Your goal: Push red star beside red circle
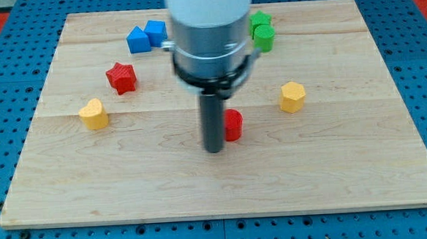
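Note:
The red star (121,77) lies on the wooden board in the upper left part of the view. The red circle (233,124) lies near the middle of the board, partly hidden behind my rod. My tip (213,149) rests on the board just left of and slightly below the red circle, touching or nearly touching it. The red star is well to the upper left of my tip, far from the red circle.
Two blue blocks (145,37) sit at the top left. Two green blocks (262,30) sit at the top, right of the arm. A yellow block (94,114) lies at the left, a yellow hexagon (293,96) at the right. The board's edge (218,213) runs along the bottom.

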You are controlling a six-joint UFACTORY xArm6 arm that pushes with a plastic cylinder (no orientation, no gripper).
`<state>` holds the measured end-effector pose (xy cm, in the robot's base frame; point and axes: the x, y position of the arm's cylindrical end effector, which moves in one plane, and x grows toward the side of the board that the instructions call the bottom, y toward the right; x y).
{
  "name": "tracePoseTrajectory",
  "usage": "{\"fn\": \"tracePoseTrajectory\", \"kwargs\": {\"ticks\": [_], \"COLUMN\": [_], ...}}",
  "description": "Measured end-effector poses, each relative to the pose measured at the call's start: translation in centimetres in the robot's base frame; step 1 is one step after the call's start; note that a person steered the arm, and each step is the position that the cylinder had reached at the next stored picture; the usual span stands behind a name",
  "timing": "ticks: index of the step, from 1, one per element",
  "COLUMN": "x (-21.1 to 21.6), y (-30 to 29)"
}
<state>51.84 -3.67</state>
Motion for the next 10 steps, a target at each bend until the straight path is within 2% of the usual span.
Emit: {"fn": "tracePoseTrajectory", "kwargs": {"ticks": [1,2,4,6,7,8,9,10], "x": [0.8,-1.5,-11.1,-16.9,-11.0,-7.8,-12.1,-13.4], "y": [-9.5,-19.1,-19.2,-13.3,-11.9,-9.3,-10.2,-4.9]}}
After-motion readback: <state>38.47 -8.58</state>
